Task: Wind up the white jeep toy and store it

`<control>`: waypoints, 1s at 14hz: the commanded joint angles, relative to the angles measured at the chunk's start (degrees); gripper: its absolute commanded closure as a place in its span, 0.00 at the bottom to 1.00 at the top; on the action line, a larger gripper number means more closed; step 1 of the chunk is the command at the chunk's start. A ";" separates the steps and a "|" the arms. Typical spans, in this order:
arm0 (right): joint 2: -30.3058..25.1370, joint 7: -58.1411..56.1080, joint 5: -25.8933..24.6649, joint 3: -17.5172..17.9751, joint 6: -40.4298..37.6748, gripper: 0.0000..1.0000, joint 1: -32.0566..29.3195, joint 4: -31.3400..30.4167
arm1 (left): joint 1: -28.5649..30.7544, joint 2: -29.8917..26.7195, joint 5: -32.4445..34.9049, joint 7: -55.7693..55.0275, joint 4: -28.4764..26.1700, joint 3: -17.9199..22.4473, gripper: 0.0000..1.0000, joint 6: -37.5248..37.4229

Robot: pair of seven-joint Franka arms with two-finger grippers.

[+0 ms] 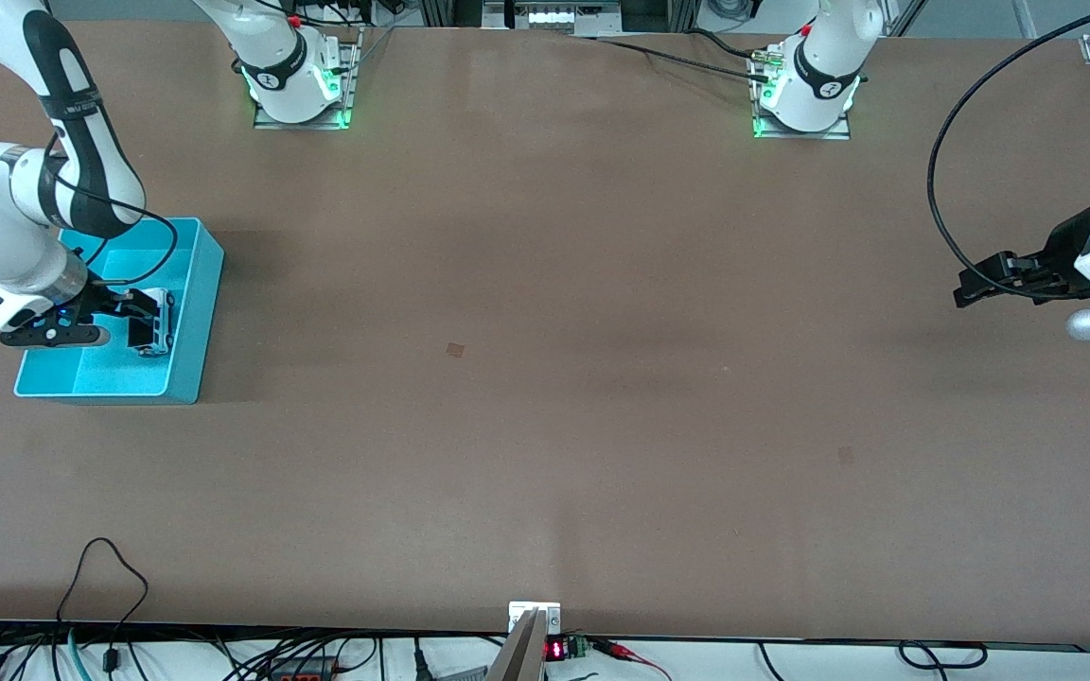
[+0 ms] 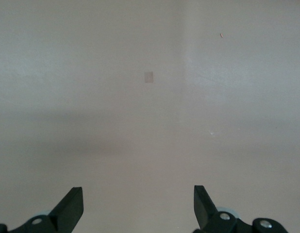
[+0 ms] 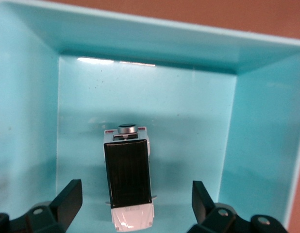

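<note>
The white jeep toy, with its black roof up, lies inside the turquoise bin at the right arm's end of the table. My right gripper hangs open in the bin. Its fingers are well above the jeep. My left gripper waits open and empty above bare table at the left arm's end.
Two small square marks show on the brown table top. Both arm bases stand along the table's edge farthest from the front camera. Cables hang at the near edge.
</note>
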 commanded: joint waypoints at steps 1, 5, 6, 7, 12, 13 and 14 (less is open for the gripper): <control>-5.67 -0.82 0.35 0.57 -5.08 0.00 -0.09 -0.26 | -0.11 -0.92 1.15 0.42 -0.63 -0.09 0.00 0.15; -9.90 -1.17 7.99 0.83 -17.72 0.00 2.36 5.35 | -0.11 -0.92 1.15 0.42 -0.63 -0.09 0.00 0.24; -10.34 -1.17 8.00 0.83 -22.02 0.00 2.98 8.07 | -0.11 -0.92 1.15 0.42 -0.55 -0.09 0.00 0.24; -10.52 -1.17 8.08 0.83 -27.55 0.00 3.51 11.93 | -0.11 -0.92 1.15 0.42 -0.63 -0.09 0.00 0.15; -11.66 -1.08 8.78 0.92 -44.46 0.00 4.83 26.71 | -0.03 -0.92 1.15 0.42 -0.63 -0.09 0.00 -0.03; -11.66 -0.73 9.05 0.84 -46.39 0.00 4.83 29.25 | -0.03 -0.92 1.15 0.42 -0.63 -0.09 0.00 -0.03; -11.66 -0.73 9.22 0.83 -48.41 0.00 4.74 31.19 | -0.03 -0.92 1.15 0.42 -0.63 -0.09 0.00 -0.03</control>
